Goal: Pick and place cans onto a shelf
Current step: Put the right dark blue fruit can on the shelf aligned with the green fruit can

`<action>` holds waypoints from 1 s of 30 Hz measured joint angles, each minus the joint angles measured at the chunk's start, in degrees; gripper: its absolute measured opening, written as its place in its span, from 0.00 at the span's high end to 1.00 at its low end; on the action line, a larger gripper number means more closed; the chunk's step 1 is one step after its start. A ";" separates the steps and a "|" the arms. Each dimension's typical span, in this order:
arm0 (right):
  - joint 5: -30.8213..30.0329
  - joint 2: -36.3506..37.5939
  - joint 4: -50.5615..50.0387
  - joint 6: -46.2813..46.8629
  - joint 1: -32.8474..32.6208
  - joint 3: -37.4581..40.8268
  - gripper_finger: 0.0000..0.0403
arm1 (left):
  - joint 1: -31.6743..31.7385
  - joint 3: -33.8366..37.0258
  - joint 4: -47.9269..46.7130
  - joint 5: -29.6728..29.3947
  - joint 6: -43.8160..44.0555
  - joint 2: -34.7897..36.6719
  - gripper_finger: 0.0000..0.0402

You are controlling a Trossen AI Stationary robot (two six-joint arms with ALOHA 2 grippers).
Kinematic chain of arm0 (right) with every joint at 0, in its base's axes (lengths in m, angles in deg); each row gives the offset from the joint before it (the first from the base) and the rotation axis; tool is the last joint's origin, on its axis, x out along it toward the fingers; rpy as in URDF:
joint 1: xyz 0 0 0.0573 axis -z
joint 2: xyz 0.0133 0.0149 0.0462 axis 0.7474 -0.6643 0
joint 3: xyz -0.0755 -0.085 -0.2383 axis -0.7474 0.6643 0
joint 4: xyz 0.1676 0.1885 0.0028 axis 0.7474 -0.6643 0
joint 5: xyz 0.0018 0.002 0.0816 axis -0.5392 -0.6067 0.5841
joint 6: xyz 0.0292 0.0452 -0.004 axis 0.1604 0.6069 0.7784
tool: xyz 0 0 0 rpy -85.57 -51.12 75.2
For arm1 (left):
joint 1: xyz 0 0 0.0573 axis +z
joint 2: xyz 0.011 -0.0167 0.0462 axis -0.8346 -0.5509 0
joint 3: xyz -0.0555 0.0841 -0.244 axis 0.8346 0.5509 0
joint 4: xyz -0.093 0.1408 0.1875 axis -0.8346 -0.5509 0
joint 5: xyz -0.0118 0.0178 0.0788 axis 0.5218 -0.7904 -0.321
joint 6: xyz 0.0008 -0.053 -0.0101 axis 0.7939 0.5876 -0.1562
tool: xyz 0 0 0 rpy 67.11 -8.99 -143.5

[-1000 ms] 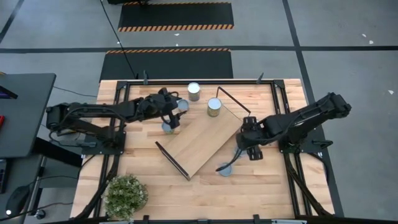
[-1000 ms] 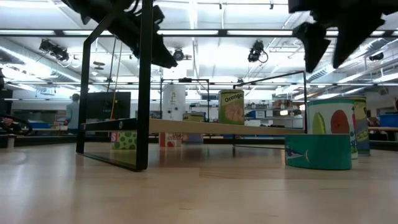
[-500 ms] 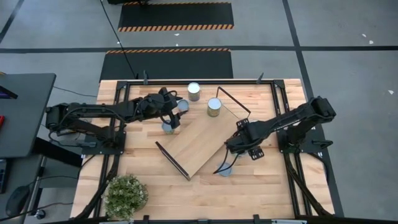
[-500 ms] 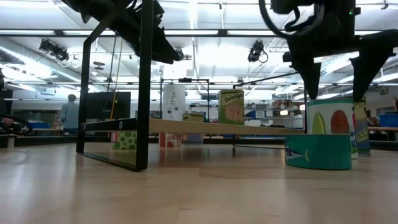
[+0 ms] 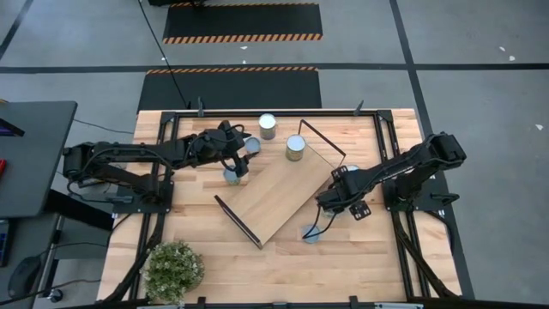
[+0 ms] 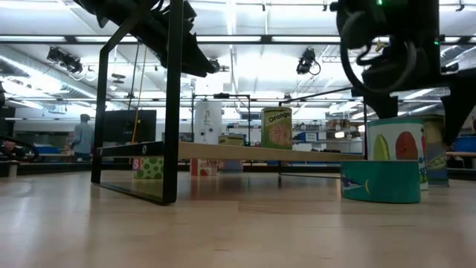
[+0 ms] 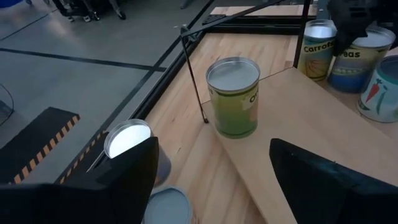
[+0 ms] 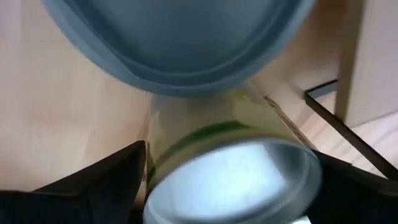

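Observation:
The shelf (image 5: 279, 193) lies slantwise in the table's middle, and a green-labelled can (image 5: 295, 148) stands on its far end. My right gripper (image 8: 230, 186) is open and points steeply down. Its fingers stand on either side of a tall can (image 8: 227, 177), beside a wide flat teal can (image 6: 379, 181). I cannot tell whether they touch it. In the high view the arm hides that tall can. My left gripper (image 7: 211, 186) hovers open with nothing between its fingers. It is above two cans (image 5: 233, 176), (image 5: 251, 146) at the shelf's left.
Another can (image 5: 268, 126) stands near the far edge. Labelled cans (image 7: 317, 43), (image 7: 360, 59) cluster at the shelf's right side. A potted plant (image 5: 174, 269) sits at the near left corner. The shelf's black end frames (image 6: 172, 104) stand upright. A person (image 6: 80, 138) is far behind.
My right gripper has come down and a little to the right, rolling about its own line as it sank. Its fingers now reach down on either side of the tall can. The cans and the shelf have not moved.

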 joint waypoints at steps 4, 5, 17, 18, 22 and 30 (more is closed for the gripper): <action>0.11 0.15 1.40 -1.07 0.13 1.83 0.16 | 0.00 0.00 0.00 -0.07 -0.01 0.00 0.23; 0.05 0.16 1.41 -1.28 0.11 1.83 0.18 | 0.00 0.00 0.00 -0.09 -0.01 0.00 0.23; -3.09 0.00 -8.35 1.38 0.21 -9.54 0.20 | 0.00 0.00 -0.02 -0.09 0.04 0.00 0.23; -3.26 0.00 -8.53 1.06 0.30 -10.94 0.20 | 0.00 0.00 -0.02 -0.09 0.02 0.00 0.23; -4.52 -0.27 -8.63 -0.39 1.18 -15.61 0.21 | 0.00 0.00 -0.02 -0.10 0.04 0.00 0.23; -7.57 -0.33 -4.21 -5.81 6.55 -19.15 0.21 | 0.00 -0.02 0.02 -0.09 0.44 0.00 0.23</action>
